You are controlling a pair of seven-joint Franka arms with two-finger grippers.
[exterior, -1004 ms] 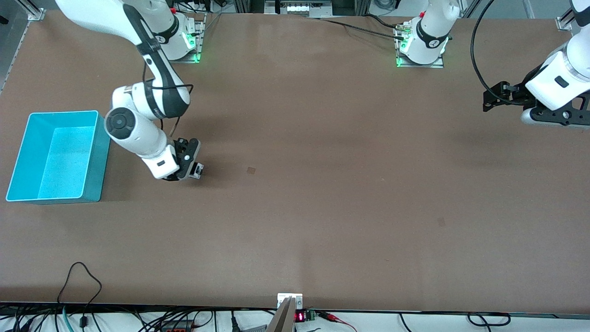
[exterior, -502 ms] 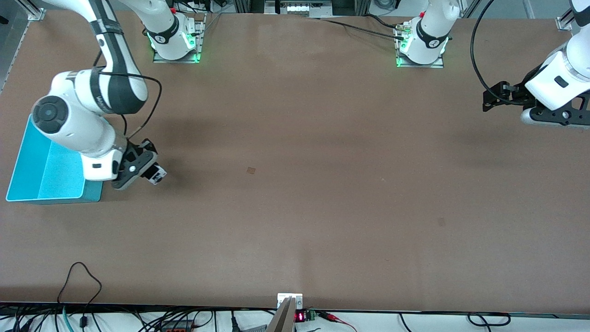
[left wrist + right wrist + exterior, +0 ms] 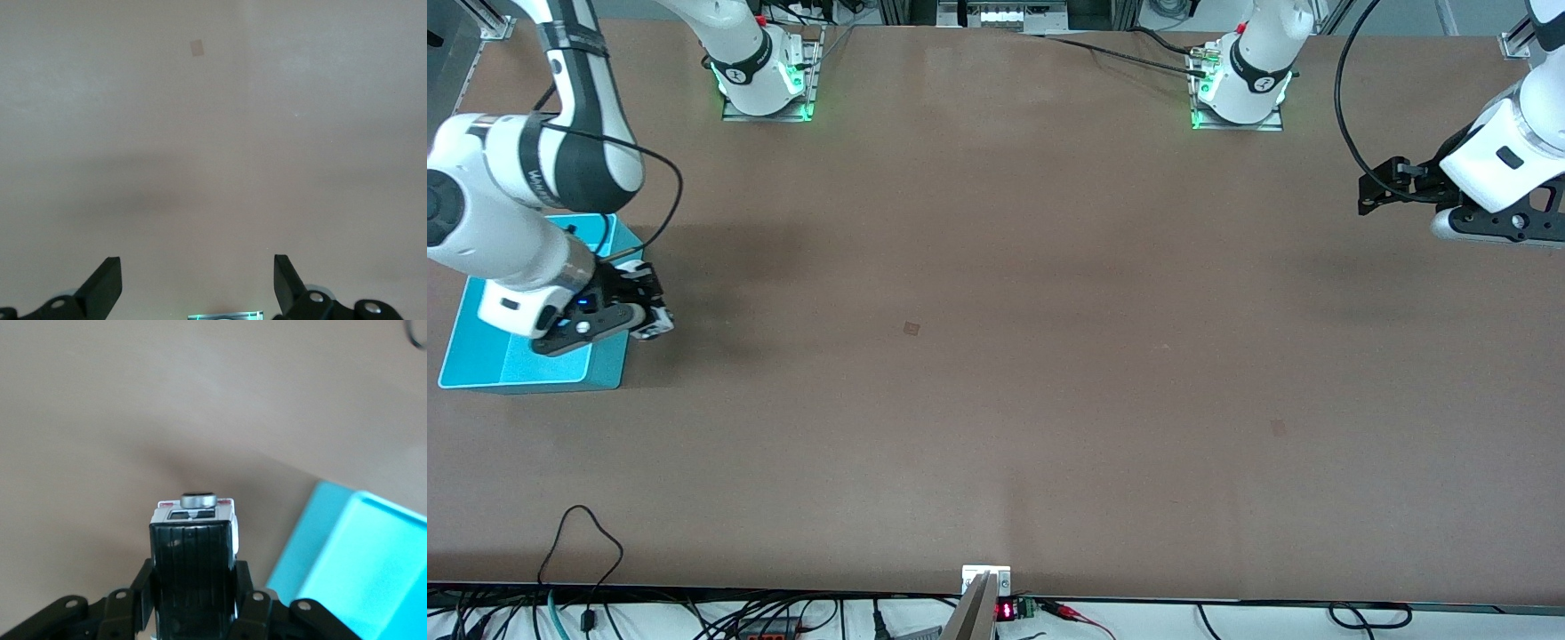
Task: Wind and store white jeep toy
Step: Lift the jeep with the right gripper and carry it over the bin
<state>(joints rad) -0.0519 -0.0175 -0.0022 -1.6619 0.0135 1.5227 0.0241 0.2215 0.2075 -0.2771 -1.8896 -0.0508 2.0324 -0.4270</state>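
My right gripper is shut on the white jeep toy, its fingers clamped on both sides of the boxy body. The right wrist view shows the jeep toy from above, with its black roof panel and a silver spare wheel at the end. Gripper and toy hang just beside the teal bin, over the table next to the bin's wall, which also shows as the teal bin in the right wrist view. My left gripper waits open above the table at the left arm's end, its fingertips wide apart over bare table.
The teal bin sits at the right arm's end of the brown table; my right arm covers much of it. Small dark marks lie on the tabletop. Cables trail over the table's near edge.
My right arm has swung with the jeep toy from a short way beside the teal bin toward it and now hangs at its wall. The left arm has not moved.
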